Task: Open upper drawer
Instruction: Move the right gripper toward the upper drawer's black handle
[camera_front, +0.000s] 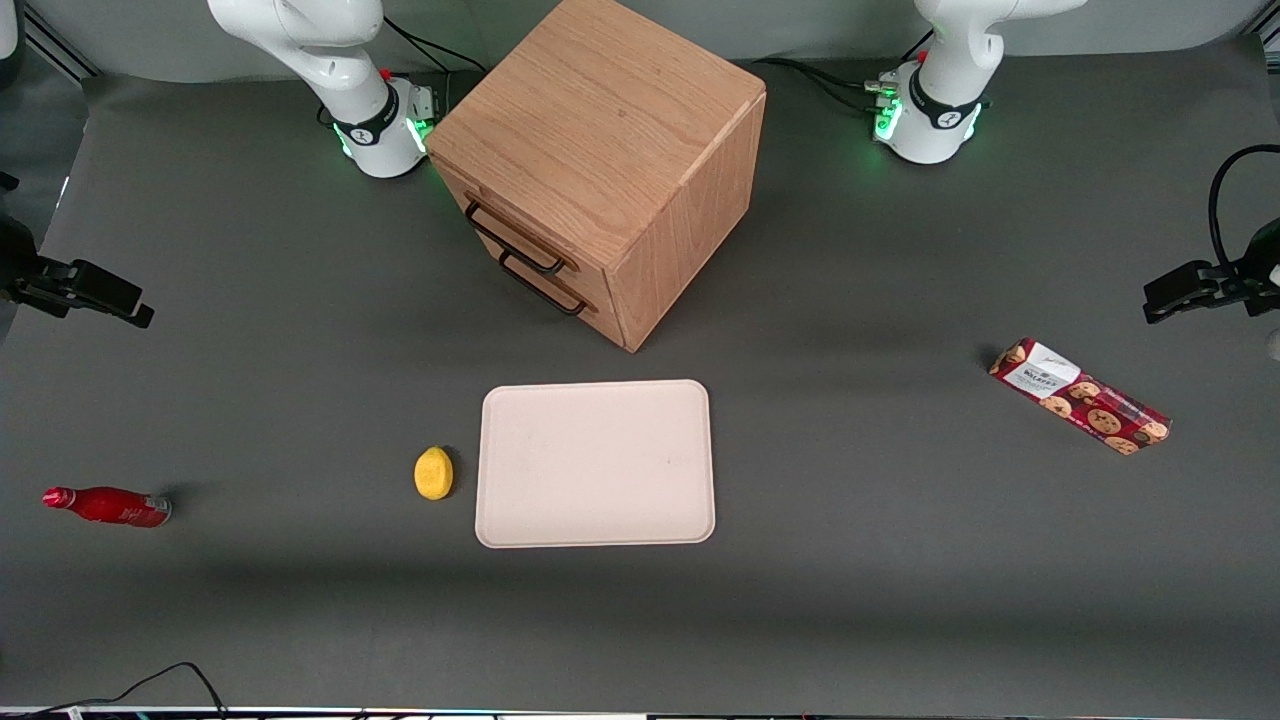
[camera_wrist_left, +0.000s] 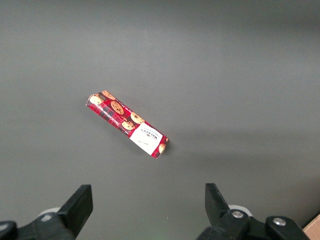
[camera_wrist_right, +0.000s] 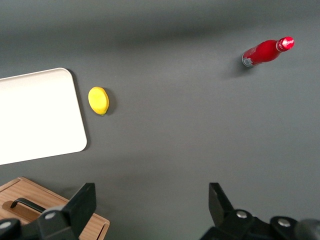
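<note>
The oak cube cabinet (camera_front: 600, 130) stands at the back middle of the table. Its upper drawer (camera_front: 497, 212) is shut flush, with a thin black bar handle (camera_front: 512, 240). The lower drawer (camera_front: 575, 300) with the same handle sits under it, also shut. My right gripper (camera_front: 100, 295) hangs high above the working arm's end of the table, well apart from the cabinet. In the right wrist view the gripper (camera_wrist_right: 150, 205) is open and empty, and a corner of the cabinet (camera_wrist_right: 40, 200) shows with one black handle (camera_wrist_right: 20, 204).
A cream tray (camera_front: 597, 465) lies nearer the front camera than the cabinet, with a yellow lemon (camera_front: 433, 473) beside it. A red bottle (camera_front: 108, 506) lies toward the working arm's end. A red cookie packet (camera_front: 1080, 396) lies toward the parked arm's end.
</note>
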